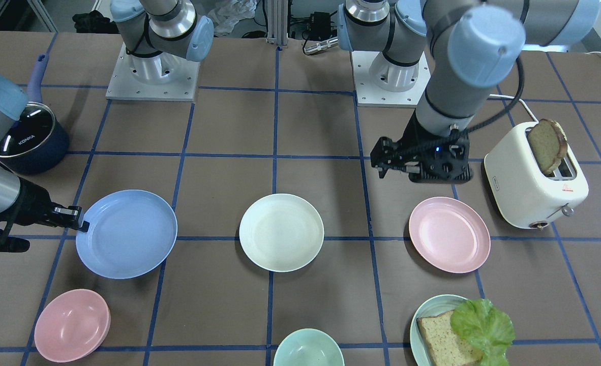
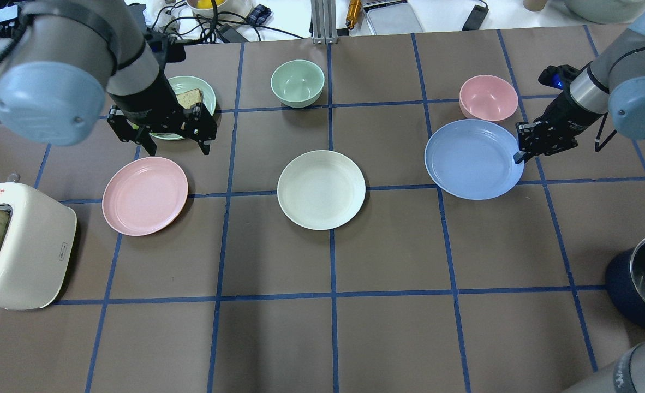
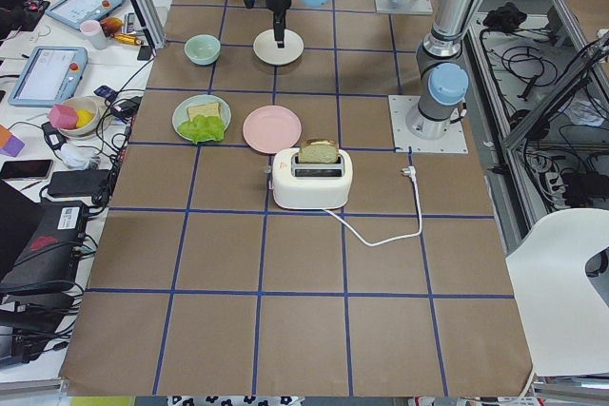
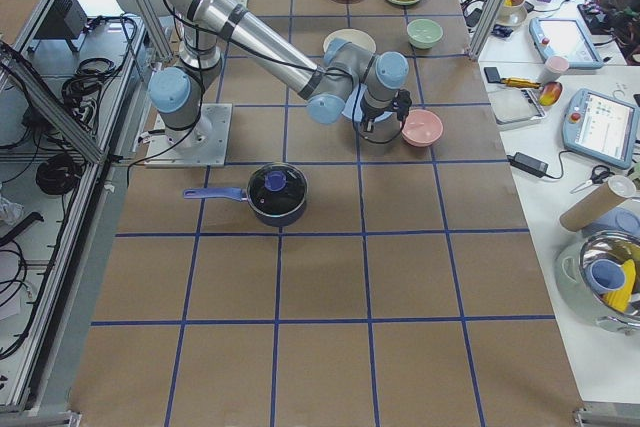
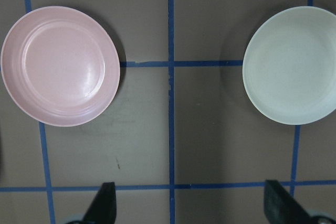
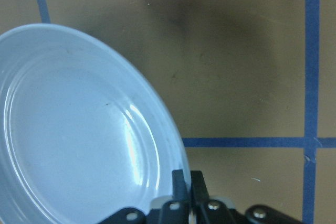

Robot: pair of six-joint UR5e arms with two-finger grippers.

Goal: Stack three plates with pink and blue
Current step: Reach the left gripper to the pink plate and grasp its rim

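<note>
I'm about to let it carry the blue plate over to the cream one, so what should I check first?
1. Right end effector shut on blue plate rim: ok.
2. Cream plate empty: ok.
3. Table between them unobstructed: ok.
4. Left end effector open, touching no plate: ok.
5. Blue plate apart from pink bowl: ok.
6. Blue plate lifted off table: cannot tell.

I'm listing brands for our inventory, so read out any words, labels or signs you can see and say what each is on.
"KONKA": on the lid of the dark blue pot.
Red triangle sign on top of the white toaster: its print is too small to read.
Small dark label on the toaster's side: too small to read.
</note>
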